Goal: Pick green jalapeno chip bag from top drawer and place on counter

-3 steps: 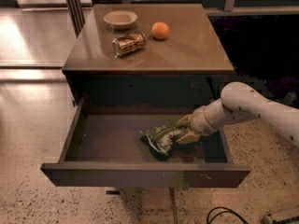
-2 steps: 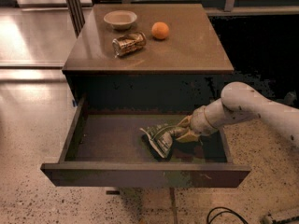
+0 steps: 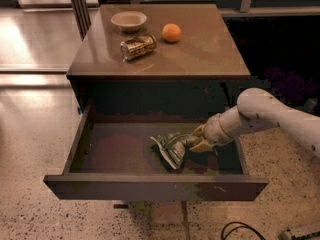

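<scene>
The green jalapeno chip bag (image 3: 170, 149) lies crumpled on the floor of the open top drawer (image 3: 115, 154), right of its middle. My gripper (image 3: 196, 140) reaches down into the drawer from the right on a white arm. It sits at the bag's right end, and its fingers (image 3: 201, 146) are closed on that end. The bag still rests low in the drawer. The glossy brown counter (image 3: 200, 49) is the cabinet top above the drawer.
On the counter stand a small pale bowl (image 3: 129, 20), an orange (image 3: 171, 32) and a crushed gold-brown can (image 3: 137, 46), the bowl and can in its back left part, the orange at the back just right of the middle. The drawer's front panel (image 3: 155, 188) juts out over the speckled floor. A black cable (image 3: 240, 230) lies on the floor.
The bag's free left end has shifted slightly right and back. The arm and gripper have barely moved.
</scene>
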### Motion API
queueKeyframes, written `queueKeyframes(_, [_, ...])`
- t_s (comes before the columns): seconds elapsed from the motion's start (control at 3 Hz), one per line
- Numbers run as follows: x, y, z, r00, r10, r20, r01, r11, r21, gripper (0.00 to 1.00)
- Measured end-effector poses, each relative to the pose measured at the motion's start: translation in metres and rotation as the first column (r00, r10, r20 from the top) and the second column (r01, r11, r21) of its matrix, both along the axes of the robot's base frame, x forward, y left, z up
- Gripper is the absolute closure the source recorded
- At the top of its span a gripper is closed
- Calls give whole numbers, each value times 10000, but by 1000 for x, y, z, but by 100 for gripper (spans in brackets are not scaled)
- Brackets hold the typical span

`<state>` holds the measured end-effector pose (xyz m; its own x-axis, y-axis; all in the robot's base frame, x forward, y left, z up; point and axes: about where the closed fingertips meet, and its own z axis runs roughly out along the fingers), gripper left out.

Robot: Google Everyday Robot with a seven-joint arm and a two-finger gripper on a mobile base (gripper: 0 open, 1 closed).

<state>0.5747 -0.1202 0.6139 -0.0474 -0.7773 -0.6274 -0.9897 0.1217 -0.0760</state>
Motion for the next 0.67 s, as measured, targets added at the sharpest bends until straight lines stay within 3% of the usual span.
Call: queueKeyframes(0.67, [15, 16, 34, 9986, 496, 168, -507, 9959, 753, 100])
